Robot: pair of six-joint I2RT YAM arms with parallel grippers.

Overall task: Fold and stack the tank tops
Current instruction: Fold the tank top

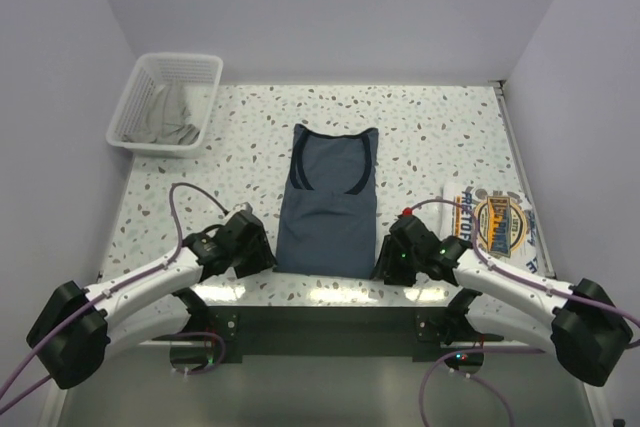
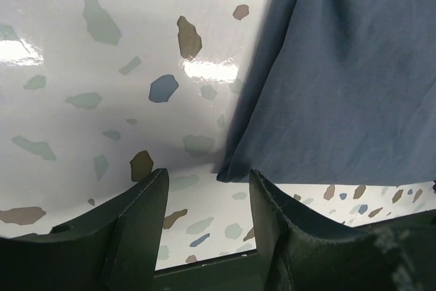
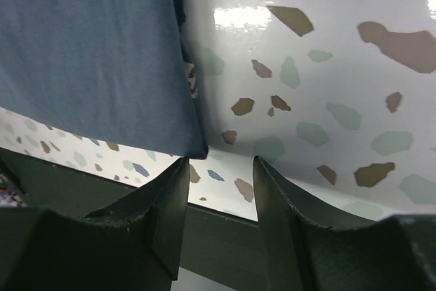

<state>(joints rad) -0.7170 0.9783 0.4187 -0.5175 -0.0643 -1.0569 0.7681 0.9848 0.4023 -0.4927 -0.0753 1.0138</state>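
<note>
The slate-blue tank top (image 1: 327, 202) lies flat in the middle of the table, neckline at the far end. A white tank top (image 1: 497, 222) with a round blue-orange graphic lies folded at the right. My left gripper (image 1: 258, 259) hovers at the blue top's near-left corner. In the left wrist view the left gripper (image 2: 208, 176) is open, and that corner of the blue top (image 2: 340, 86) lies just beyond the gap. My right gripper (image 1: 388, 265) is at the near-right corner. The right gripper (image 3: 221, 165) is open too, and the blue top (image 3: 88, 52) ends just ahead of its left finger.
A white mesh basket (image 1: 165, 102) with grey cloth inside stands at the far left. The table's near edge (image 3: 231, 226) runs directly below both grippers. Walls close in the table at the left, right and back.
</note>
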